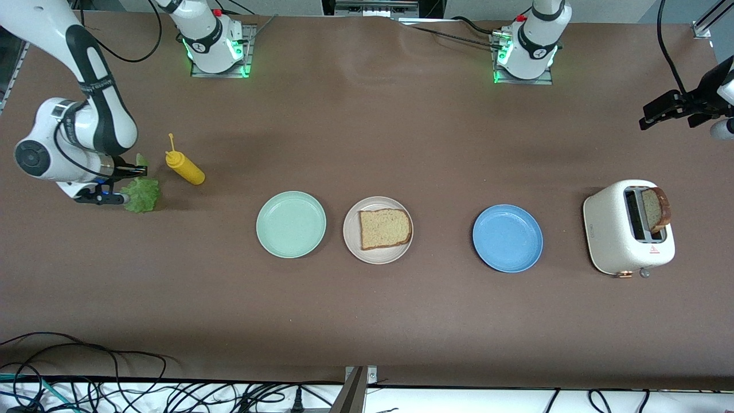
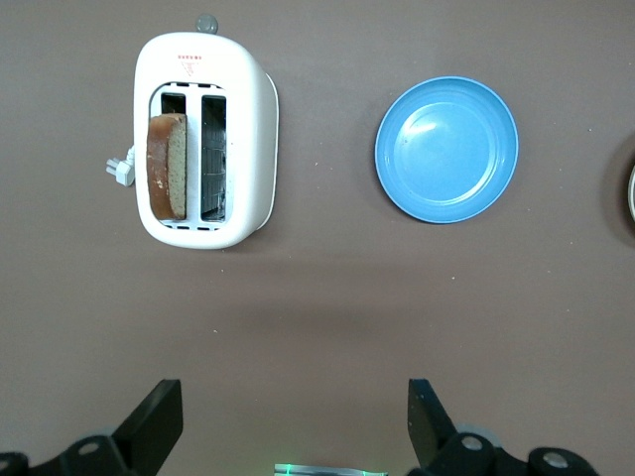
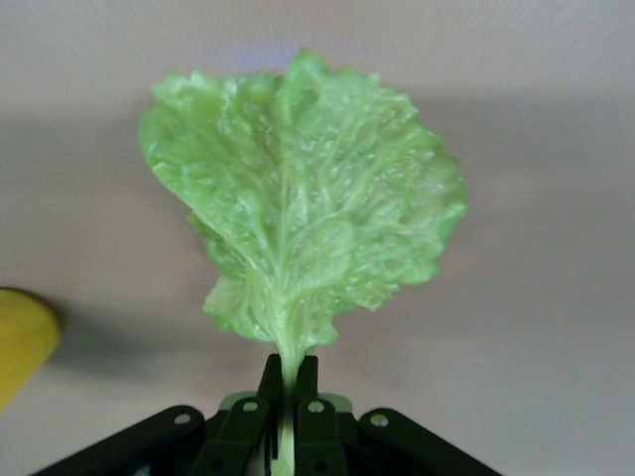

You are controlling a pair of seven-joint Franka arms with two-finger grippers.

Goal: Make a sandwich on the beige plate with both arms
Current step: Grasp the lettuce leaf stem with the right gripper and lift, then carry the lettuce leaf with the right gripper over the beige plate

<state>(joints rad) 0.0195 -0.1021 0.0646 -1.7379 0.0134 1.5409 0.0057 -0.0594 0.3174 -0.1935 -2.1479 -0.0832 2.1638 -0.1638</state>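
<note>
- Your right claw (image 3: 283, 416) sits low at the right arm's end of the counter (image 1: 367, 132), clenched on the pale stem of the lettuce leaf (image 1: 140, 194); the right wrist view shows both jaws pinching that stem with the ruffled blade fanning out free.
- The leaf looks light, thin and floppy. Expect it to droop and flutter when carried, and a pinch on the frilly edge could tear it. The stem is the stiffest part, so your present hold looks like the right one.
- The yellow squeeze bottle (image 1: 184, 166) lies just beside the leaf, at about 2 o'clock from it in the front view. Mind it when you lift.
- The beige plate (image 1: 352, 244) lies mid-counter, between the mint green plate (image 1: 291, 224) at its 9 o'clock and the blue plate (image 1: 507, 237) at its 3 o'clock. One bread slice (image 1: 385, 228) already lies flat on it, so the leaf likely goes there next.
- The second bread slice (image 2: 167, 166) stands upright in one slot of the white toaster (image 2: 243, 149), at 3 o'clock from the blue plate. It looks stiff but crumbly, and is best taken by the exposed top edge.
- Your left claw (image 2: 293, 426) waits released, jaws wide apart, up over the left arm's end of the counter.
</note>
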